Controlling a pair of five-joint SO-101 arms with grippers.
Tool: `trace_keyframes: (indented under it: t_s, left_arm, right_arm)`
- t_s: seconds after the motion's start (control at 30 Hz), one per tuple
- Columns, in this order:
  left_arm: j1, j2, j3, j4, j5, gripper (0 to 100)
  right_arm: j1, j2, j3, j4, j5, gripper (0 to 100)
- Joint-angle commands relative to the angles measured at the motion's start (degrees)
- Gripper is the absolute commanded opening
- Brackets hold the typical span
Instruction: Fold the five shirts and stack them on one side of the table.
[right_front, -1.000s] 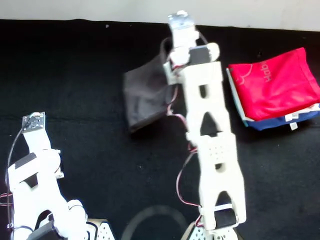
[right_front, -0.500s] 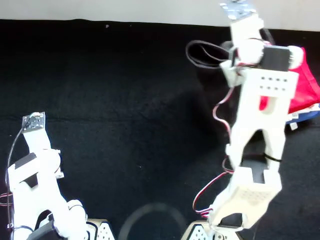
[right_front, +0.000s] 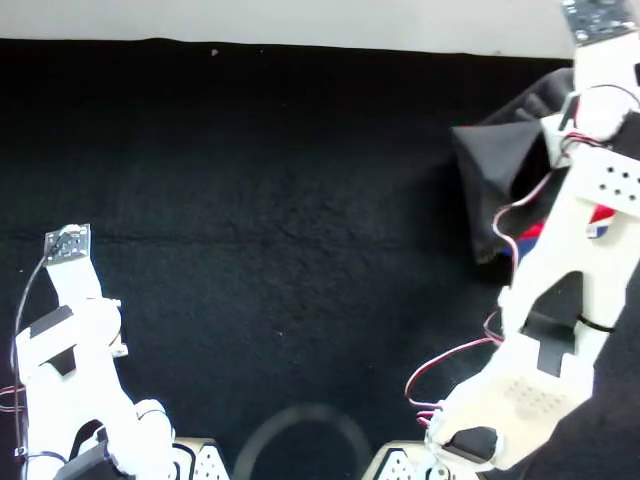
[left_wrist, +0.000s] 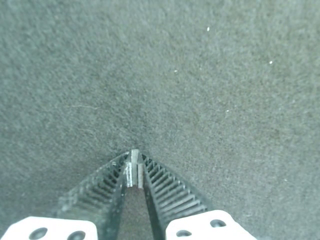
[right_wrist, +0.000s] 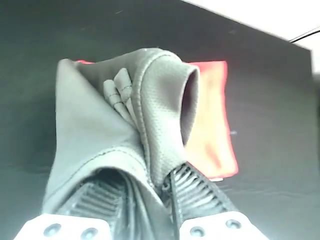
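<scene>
**A:** What did your right gripper have?

**B:** My right gripper (right_wrist: 150, 187) was clamped on a dark shirt (right_wrist: 100, 125). The cloth was bunched between my two ribbed fingers (right_wrist: 192, 182). It stood out ahead of them in a loose roll, with a stitched hem running along its edge.

**A:** And the rest of that shirt?

**B:** From the high view it spread out to one side of my right arm in a wide, creased fold. I could not tell whether its far edge touched anything below it.

**A:** What lay past your fingertips?

**B:** A red shirt (right_wrist: 212, 125) lay flat on the black cloth (right_wrist: 280, 125) that covered the table. It was beyond the right gripper and lower than it. The dark shirt hung in front and hid part of it, so I saw one long side and a corner.

**A:** And your other arm?

**B:** My left gripper (left_wrist: 133, 172) had its fingers together, the tips pressed against each other. It pointed down at the black cloth and was close over it, though I could not tell if the tips touched. Both shirts were well apart from it, off toward my right arm.
</scene>
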Motion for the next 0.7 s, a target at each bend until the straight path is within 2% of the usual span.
trace_keyframes:
  t_s: [0.0,0.13,0.43,0.67]
  left_arm:
    - [0.1,-0.9,0.1,-0.7,-0.6,1]
    - [0.1,-0.9,0.1,-0.7,-0.6,1]
    - [0.7,-0.9,0.1,-0.7,-0.6,1]
    - [0.7,-0.9,0.1,-0.7,-0.6,1]
  right_arm:
    - [3.1,3.6,-0.6,-2.7,4.8,0.5]
    - [6.0,10.5,-0.7,-5.8,7.7,0.5]
    - [8.9,19.8,-0.7,-22.8,8.0,0.6]
    - [9.0,25.6,-0.7,-25.5,8.0,0.9]
